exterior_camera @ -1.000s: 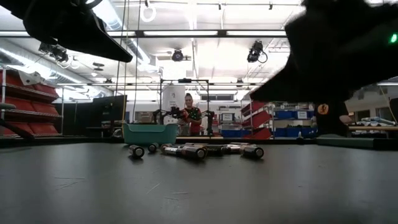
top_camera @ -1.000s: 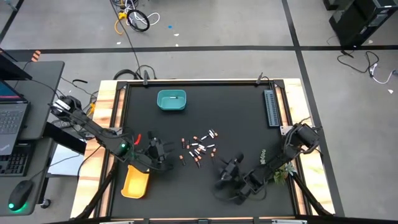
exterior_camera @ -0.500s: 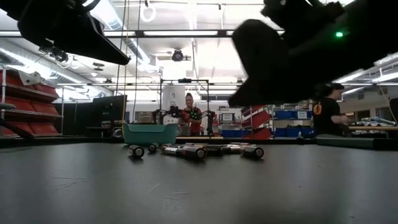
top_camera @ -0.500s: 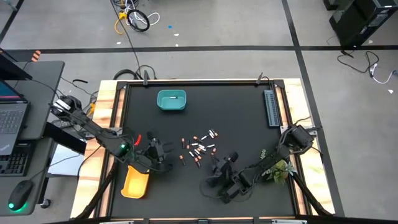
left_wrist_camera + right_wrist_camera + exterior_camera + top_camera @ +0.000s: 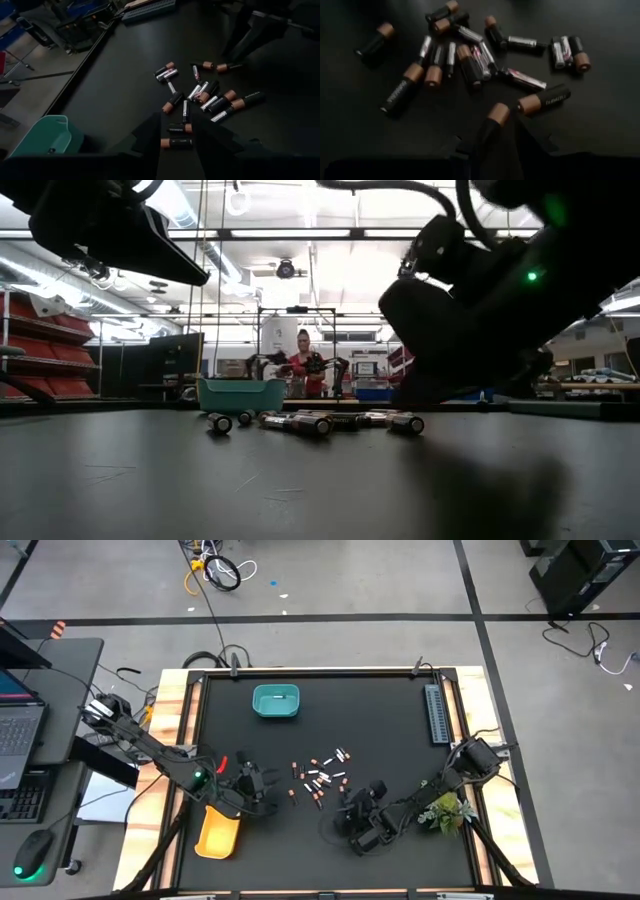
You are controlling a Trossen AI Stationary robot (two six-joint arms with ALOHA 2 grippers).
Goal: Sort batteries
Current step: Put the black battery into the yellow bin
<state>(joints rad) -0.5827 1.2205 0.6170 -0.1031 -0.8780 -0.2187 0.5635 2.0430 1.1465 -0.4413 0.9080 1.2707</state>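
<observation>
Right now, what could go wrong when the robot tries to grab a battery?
The batteries lie crowded and touching, so the right gripper beside them might nudge neighbors or pinch two together. They are round, so a bump could roll one away. The teal bin sits far off, so a loosely held battery could drop.

I am looking down at a black matte table (image 5: 400,720) framed by pale wooden edging. A loose cluster of small cylindrical batteries (image 5: 320,775), some copper-and-black, some silvery, is lying near its middle. A teal plastic bin (image 5: 275,701) is sitting toward the far edge, a yellow plastic bin (image 5: 218,832) at the near left, and a grey ribbed strip (image 5: 435,713) along the right side.
</observation>
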